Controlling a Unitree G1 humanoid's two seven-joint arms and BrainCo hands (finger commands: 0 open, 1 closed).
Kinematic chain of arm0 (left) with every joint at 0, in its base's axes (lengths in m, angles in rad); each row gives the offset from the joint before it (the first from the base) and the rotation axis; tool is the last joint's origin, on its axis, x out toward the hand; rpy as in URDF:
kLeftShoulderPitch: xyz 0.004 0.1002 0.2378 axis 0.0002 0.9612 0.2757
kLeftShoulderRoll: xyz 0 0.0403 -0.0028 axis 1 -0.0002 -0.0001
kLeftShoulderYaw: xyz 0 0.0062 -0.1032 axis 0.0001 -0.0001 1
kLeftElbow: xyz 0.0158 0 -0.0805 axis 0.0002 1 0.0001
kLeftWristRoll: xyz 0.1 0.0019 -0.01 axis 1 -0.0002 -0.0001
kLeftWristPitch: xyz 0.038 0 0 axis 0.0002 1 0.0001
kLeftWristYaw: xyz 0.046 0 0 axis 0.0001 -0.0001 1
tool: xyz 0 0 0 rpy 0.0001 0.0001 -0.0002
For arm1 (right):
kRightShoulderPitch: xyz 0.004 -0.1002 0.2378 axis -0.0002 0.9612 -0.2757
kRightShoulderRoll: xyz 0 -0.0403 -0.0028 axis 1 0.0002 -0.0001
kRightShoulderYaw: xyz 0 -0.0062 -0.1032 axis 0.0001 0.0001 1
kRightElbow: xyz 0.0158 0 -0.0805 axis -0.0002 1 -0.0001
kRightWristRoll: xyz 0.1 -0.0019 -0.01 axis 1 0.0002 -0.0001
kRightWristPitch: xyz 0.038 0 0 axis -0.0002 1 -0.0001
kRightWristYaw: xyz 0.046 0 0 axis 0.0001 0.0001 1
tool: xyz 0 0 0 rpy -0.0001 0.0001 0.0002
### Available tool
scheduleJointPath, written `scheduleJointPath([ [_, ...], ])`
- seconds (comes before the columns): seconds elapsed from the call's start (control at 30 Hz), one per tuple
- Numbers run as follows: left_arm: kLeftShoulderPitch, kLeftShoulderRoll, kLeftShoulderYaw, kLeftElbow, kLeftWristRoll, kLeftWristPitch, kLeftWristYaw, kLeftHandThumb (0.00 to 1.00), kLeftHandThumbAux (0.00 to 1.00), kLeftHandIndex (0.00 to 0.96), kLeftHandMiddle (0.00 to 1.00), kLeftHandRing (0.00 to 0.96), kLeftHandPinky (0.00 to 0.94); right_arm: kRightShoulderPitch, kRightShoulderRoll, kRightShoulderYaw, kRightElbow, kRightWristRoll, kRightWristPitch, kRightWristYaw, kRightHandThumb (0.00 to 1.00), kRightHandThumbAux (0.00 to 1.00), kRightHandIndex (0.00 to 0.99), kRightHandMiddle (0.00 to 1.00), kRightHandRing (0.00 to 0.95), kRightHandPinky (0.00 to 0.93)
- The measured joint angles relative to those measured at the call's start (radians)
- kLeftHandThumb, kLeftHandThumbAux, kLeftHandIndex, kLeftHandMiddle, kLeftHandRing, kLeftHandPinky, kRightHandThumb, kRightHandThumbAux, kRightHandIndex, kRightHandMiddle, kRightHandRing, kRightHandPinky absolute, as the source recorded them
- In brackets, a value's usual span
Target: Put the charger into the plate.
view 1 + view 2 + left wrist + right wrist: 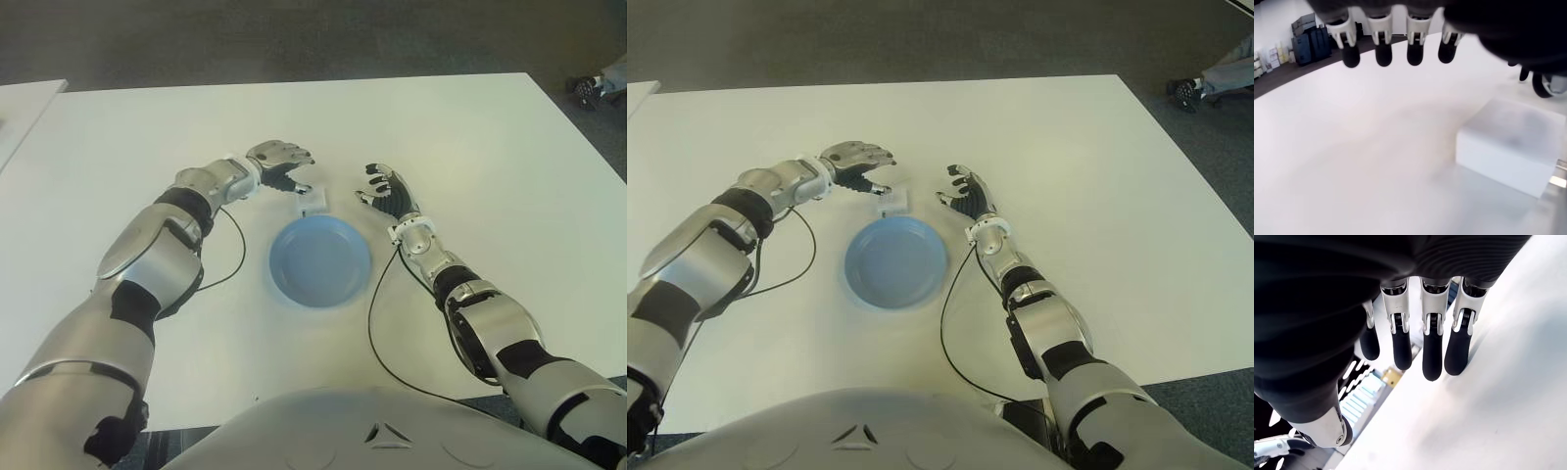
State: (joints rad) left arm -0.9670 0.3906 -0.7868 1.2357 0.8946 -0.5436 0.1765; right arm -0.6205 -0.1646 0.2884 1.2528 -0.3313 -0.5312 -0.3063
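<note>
A small white charger (314,203) lies on the white table just beyond the far rim of the round blue plate (294,284). My left hand (284,168) hovers just left of and behind the charger, fingers spread and holding nothing. The left wrist view shows the charger (1508,147) as a white block on the table with the fingertips (1382,55) above and apart from it. My right hand (384,188) shows to the right of the charger and plate, fingers relaxed and empty.
The white table (470,147) stretches wide around the plate. Black cables (235,250) trail from both wrists across the table beside the plate. A person's shoe (588,90) shows on the floor at the far right.
</note>
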Motion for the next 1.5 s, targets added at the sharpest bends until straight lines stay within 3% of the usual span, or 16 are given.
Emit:
scheduleJointPath([
  [0.8,0.095,-0.013,0.055,0.02,-0.06,-0.019,0.005,0.256,0.151,0.0,0.0,0.0,0.0,-0.003,0.002,0.007,0.0,0.0,0.002,-0.006,0.468,0.749,0.208,0.283,0.333,0.393],
  [1.5,0.171,-0.023,0.076,-0.001,-0.068,0.026,0.152,0.229,0.191,0.0,0.0,0.0,0.0,0.0,0.003,0.017,0.0,-0.023,0.002,-0.027,0.436,0.746,0.215,0.285,0.322,0.377],
])
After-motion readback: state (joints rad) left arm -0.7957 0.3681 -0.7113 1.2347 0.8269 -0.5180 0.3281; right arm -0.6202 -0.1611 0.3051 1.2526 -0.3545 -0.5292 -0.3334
